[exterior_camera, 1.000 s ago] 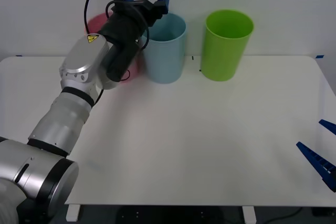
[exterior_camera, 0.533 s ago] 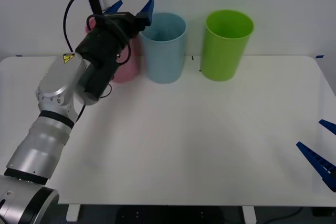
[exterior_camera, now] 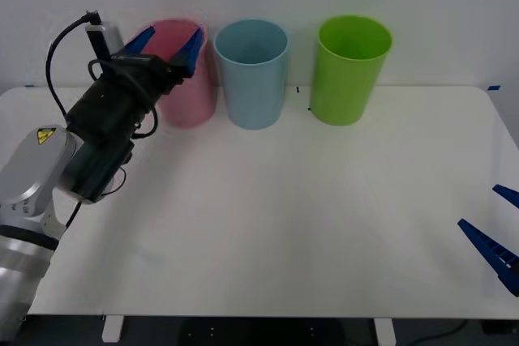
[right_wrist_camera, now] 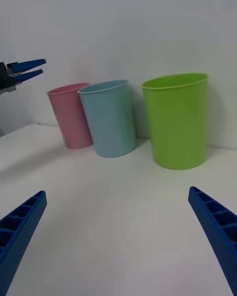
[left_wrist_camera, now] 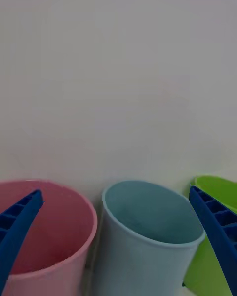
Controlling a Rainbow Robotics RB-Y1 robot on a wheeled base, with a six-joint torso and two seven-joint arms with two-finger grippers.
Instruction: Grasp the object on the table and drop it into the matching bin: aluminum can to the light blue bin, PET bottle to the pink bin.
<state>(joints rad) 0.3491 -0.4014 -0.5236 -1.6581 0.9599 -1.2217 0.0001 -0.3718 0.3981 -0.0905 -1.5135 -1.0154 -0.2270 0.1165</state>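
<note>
The aluminum can and any PET bottle are out of view. My left gripper is open and holds nothing, raised at rim height just in front of the pink bin. In its wrist view its gripper looks over the pink bin and the light blue bin. The light blue bin stands upright beside the pink one on the white table. My right gripper waits open at the table's near right edge; the right wrist view shows the left gripper to the left of the bins.
A green bin stands to the right of the light blue one, all three in a row along the back edge against a white wall. From the right wrist view the pink bin, light blue bin and green bin stand upright.
My left arm has drawn back leftward and toward me, carrying its open gripper from the light blue bin's rim to the pink bin. The right arm has not moved.
</note>
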